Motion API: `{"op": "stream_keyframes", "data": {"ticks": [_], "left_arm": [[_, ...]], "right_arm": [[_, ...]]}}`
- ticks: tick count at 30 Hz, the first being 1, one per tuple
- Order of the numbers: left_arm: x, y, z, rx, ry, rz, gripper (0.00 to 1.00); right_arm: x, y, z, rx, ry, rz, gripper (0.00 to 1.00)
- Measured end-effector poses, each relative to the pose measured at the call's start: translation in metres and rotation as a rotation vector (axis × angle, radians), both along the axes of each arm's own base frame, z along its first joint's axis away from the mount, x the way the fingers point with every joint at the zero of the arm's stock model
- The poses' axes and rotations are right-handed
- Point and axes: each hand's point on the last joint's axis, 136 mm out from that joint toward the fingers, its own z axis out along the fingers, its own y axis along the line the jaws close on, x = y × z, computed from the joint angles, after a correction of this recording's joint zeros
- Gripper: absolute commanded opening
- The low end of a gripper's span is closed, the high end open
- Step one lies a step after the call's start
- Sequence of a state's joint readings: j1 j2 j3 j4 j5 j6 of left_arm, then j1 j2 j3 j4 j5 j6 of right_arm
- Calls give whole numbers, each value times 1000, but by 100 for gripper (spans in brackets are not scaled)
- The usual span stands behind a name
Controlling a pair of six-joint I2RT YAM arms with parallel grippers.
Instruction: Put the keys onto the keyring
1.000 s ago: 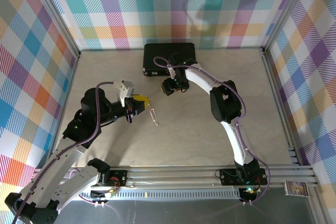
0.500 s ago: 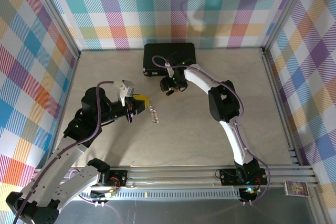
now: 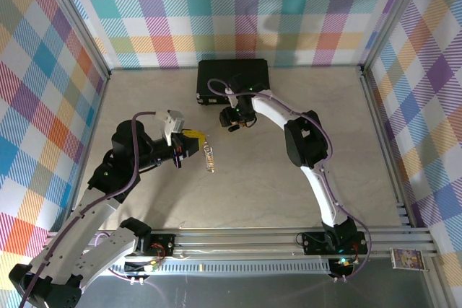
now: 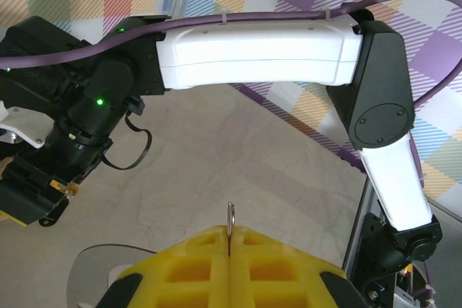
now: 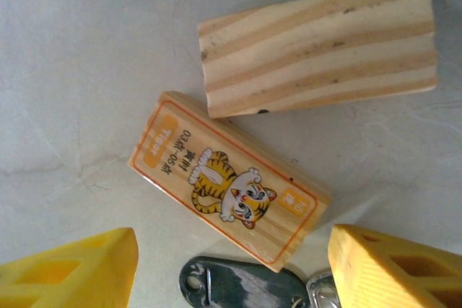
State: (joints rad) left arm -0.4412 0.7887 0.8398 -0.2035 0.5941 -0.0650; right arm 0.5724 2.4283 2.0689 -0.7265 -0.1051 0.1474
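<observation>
The key (image 5: 238,288), a small dark piece with a hole in its head, was seen lying flat on the table (image 5: 86,70) between the fingers of the right gripper (image 5: 232,250), which were spread wide and not touching it, just beside a wooden block printed with a tiger (image 5: 227,185) and a plain wooden block (image 5: 317,45). The keyring (image 3: 210,158) was held above the table by the left gripper (image 3: 195,135), whose yellow fingers (image 4: 180,272) were clenched on its thin edge, well apart from the key; a black case (image 3: 233,77) was seen by the far wall, near the right gripper
</observation>
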Motion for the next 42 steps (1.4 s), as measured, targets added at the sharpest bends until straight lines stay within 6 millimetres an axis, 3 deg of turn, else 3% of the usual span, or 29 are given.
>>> {"op": "stream_keyframes", "data": {"ticks": [12,23,33,37,42], "left_arm": [[0,2,1,-6,-1,7,0],[-4,1,8,-30,-14,-7,0],[-7,2,10,-37,-19,-13,0],[-8,2,10,-40,-21,-14,0],[-9,2,11,-43,-22,-19,0]], "right_arm": [[-58,-22,-2,-15,32,15,68],[-138,-56,-5,-27,124,-34,67],[-205,-69,0,-60,231,-36,68],[-205,-74,24,-56,219,-40,68],[-176,-88,50,-16,183,-89,68]]}}
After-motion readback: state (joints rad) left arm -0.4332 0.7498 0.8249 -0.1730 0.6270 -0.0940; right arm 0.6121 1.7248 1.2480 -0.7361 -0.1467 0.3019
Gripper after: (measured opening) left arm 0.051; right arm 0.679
